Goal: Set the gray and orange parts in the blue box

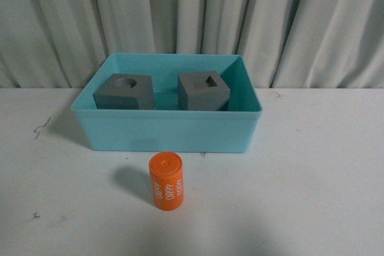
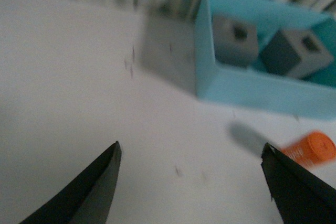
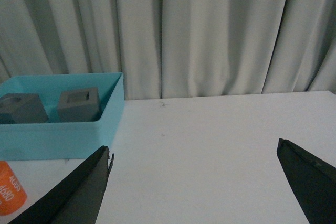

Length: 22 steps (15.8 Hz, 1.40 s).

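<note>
The blue box [image 1: 168, 130] stands on the white table at the back middle. Inside it sit two gray cubes: one with a round recess [image 1: 125, 92] on the left, one with a square recess [image 1: 203, 90] on the right. The orange cylinder [image 1: 166, 180] with white digits stands upright on the table just in front of the box. Neither arm shows in the front view. My left gripper [image 2: 191, 153] is open over bare table, left of the box [image 2: 247, 85], with the cylinder [image 2: 311, 149] by one finger. My right gripper [image 3: 194, 156] is open over bare table, right of the box [image 3: 58, 132]; the cylinder [image 3: 9, 188] shows at the picture's edge.
A pleated gray-white curtain [image 1: 192, 16] hangs behind the table. The white table top [image 1: 318, 166] stretches to both sides of the box and in front of it, with a few small dark marks [image 1: 41, 128].
</note>
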Tool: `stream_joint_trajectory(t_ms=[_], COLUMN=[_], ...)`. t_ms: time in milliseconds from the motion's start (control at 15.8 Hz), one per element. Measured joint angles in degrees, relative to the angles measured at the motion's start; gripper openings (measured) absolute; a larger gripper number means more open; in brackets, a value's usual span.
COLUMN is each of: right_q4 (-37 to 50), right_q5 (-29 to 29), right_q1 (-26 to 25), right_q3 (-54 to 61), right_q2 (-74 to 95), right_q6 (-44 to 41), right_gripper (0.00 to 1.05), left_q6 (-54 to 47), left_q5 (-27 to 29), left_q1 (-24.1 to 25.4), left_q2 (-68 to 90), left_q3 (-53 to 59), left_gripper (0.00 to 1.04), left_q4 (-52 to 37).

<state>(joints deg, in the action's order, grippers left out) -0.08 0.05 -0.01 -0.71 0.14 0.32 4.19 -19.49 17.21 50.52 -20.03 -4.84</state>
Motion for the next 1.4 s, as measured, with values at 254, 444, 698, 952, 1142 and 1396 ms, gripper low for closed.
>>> stream_joint_trajectory(t_ms=[254,444,698,952,1142,1396], right_q4=[-0.1,-0.1,-0.1,-0.2,-0.1,-0.1], right_q5=[-0.1,-0.1,-0.1,-0.1,-0.1,-0.1], right_q1=[0.0,0.0,0.0,0.0,0.0,0.0], right_q3=[0.0,0.0,0.0,0.0,0.0,0.0], right_q2=[0.1,0.1,0.0,0.0,0.0,0.1], right_q6=[0.0,0.0,0.0,0.0,0.0,0.0], right_gripper=[0.98,0.98,0.98,0.98,0.98,0.98], left_q6=[-2.1,-3.2,-3.3,-3.4,-3.4,-3.4], left_q5=[4.5,9.6,13.4,19.4,19.5,19.5], left_q1=[-3.6,-7.4,-11.3,-17.1,-17.2,-17.2], left_q2=[-6.9,-13.4,-20.9,-26.9,-32.1,-37.1], left_q3=[9.6,13.5,16.7,19.5,19.5,19.5], left_gripper=[0.66,0.31,0.02,0.02,0.02,0.02], left_q4=[-17.9,-26.2,-21.0,-18.1,-14.1,-8.7])
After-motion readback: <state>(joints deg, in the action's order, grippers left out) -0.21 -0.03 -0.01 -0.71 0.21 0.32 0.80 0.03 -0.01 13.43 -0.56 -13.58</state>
